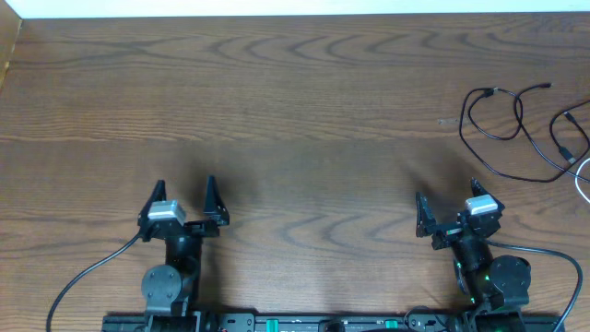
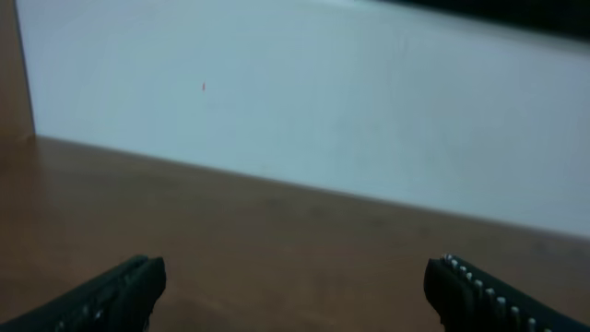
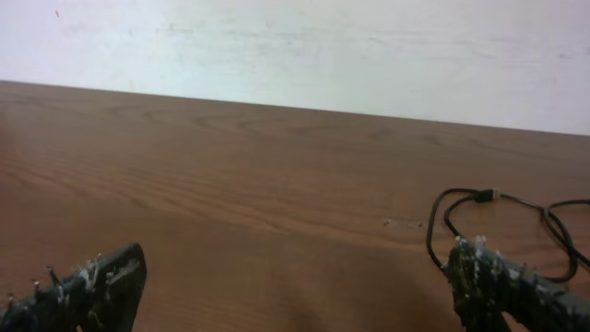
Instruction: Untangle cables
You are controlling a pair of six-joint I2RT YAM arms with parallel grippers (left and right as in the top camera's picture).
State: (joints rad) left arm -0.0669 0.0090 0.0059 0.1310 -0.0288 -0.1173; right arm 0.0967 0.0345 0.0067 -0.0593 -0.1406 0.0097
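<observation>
A thin black cable (image 1: 505, 136) lies in loops on the wooden table at the far right, its small plug ends near the top. It also shows in the right wrist view (image 3: 441, 221), beyond the right fingertip. A thin white cable (image 1: 581, 177) shows only as a short curve at the right edge, beside the black one. My left gripper (image 1: 184, 198) is open and empty near the front left. My right gripper (image 1: 447, 205) is open and empty near the front right, short of the cables. The left wrist view shows my open fingers (image 2: 295, 286) over bare wood.
The wooden table (image 1: 295, 111) spans the view, with a pale wall behind it (image 3: 295, 46). Thick black arm cords (image 1: 83, 277) run from the grippers to the front edge.
</observation>
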